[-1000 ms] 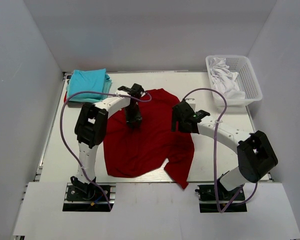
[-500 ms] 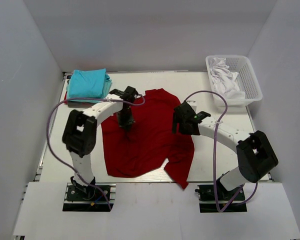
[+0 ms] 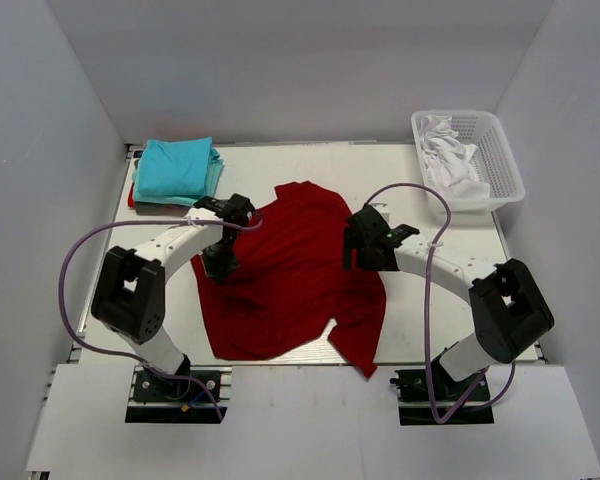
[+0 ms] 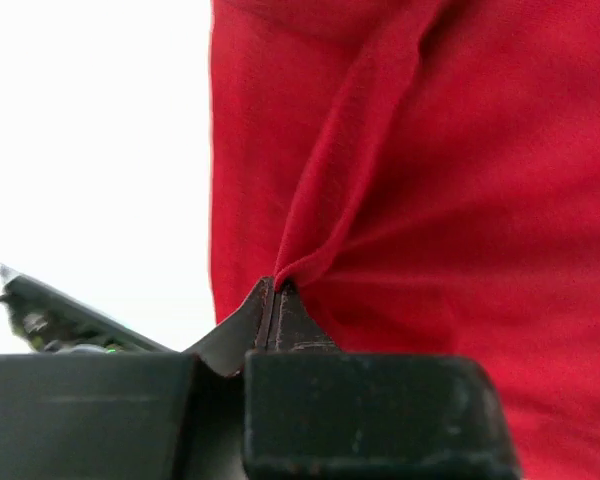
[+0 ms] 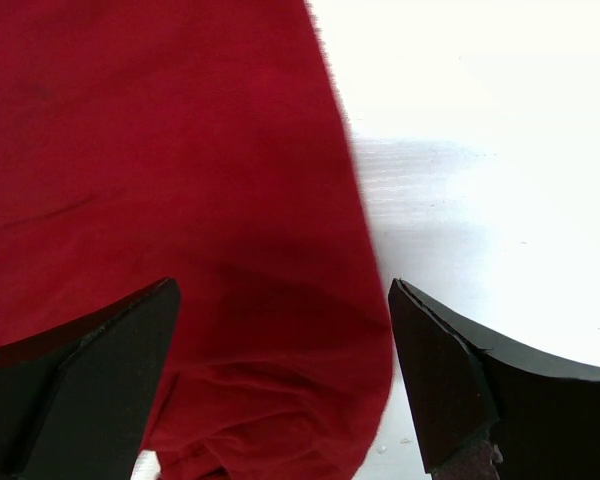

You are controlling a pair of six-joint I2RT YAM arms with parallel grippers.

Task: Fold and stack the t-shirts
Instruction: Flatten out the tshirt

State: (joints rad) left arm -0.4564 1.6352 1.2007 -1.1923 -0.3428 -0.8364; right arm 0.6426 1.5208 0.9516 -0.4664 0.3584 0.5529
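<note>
A large dark red t-shirt (image 3: 295, 265) lies spread and rumpled on the table's middle. My left gripper (image 3: 218, 262) is shut on a pinched fold of its left edge; the left wrist view shows the red cloth (image 4: 400, 170) drawn into a ridge at the closed fingertips (image 4: 276, 292). My right gripper (image 3: 364, 252) is open above the shirt's right edge, its fingers astride the red cloth (image 5: 180, 200) and the white table beside it. Folded turquoise t-shirts (image 3: 178, 170) are stacked at the back left.
A white mesh basket (image 3: 495, 165) holding white cloth (image 3: 448, 155) stands at the back right. White walls close in the table on three sides. The red shirt's lower corner hangs over the table's front edge (image 3: 365, 365).
My left gripper has moved left and toward the front, pulling the red shirt's left side with it. The shirt's top has shifted left. The right gripper has barely moved.
</note>
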